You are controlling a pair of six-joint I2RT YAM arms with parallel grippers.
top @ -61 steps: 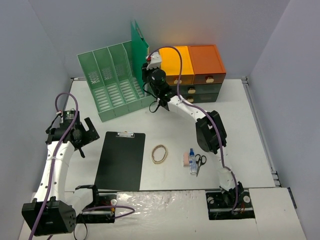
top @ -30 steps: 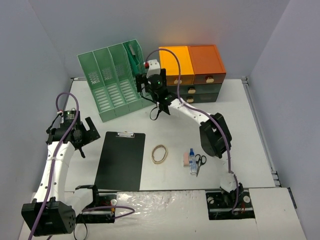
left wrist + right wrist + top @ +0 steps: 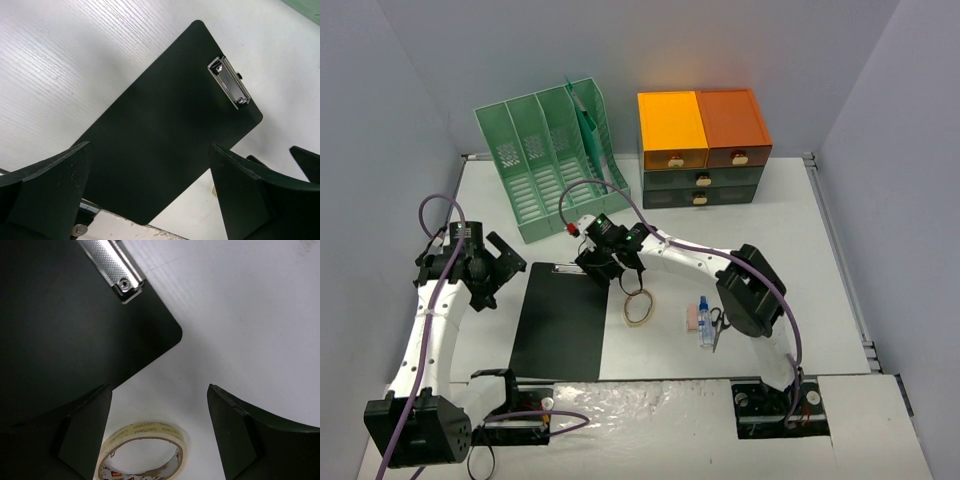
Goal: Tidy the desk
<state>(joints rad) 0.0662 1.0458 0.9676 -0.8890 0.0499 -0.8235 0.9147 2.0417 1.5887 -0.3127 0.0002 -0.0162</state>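
Observation:
The white desk (image 3: 790, 230) holds a black clipboard (image 3: 560, 320) with a metal clip, and a roll of clear tape (image 3: 639, 307) just right of it. My right gripper (image 3: 618, 272) hovers open over the clipboard's (image 3: 60, 330) top right corner. The tape (image 3: 142, 452) lies on the desk below the gap, touching neither finger. My left gripper (image 3: 498, 266) is open wide at the clipboard's left, above the desk. In the left wrist view the clipboard (image 3: 165, 130) lies beyond its empty gripper (image 3: 150, 150).
A green slotted file rack (image 3: 545, 165) with a green folder (image 3: 585, 115) in its right slot stands at the back left. An orange-and-dark-green drawer cabinet (image 3: 702, 130) stands at the back. A small bottle (image 3: 705, 322), a pink eraser (image 3: 692, 318) and scissors (image 3: 720, 325) lie front right.
My right arm has left the green folder in the rack and swung down and forward to the clipboard's corner above the tape. Its jaws have opened wide. The left arm shifted slightly.

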